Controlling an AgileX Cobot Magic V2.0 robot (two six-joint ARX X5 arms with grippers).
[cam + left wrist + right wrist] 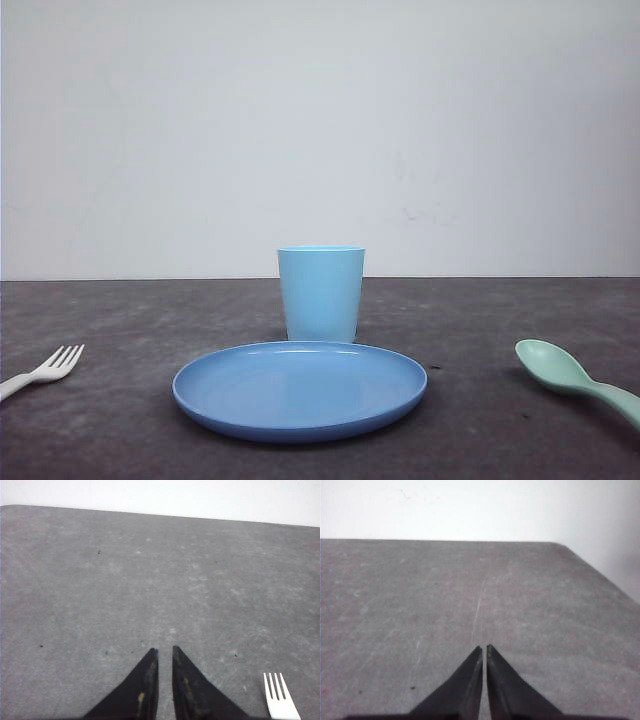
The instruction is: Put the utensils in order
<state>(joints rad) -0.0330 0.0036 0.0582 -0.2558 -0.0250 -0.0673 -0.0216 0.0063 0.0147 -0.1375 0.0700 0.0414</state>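
Sitting on the desk [120, 440]: one fork [45, 370], one spoon [570, 375], one bare plate [300, 388], one cup [321, 293]. Both tools, left tool [165, 652] and right tool [484, 650], are clenched on nothing.

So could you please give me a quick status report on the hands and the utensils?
Both hands, left hand and right hand, shut, empty. Fork far left, spoon far right, both on table. Plate and cup centered between them.

A light blue cup [321, 293] stands upright on the dark grey counter [480, 420], just behind a round blue plate [299, 389]. A plain white wall [320, 120] rises beyond.
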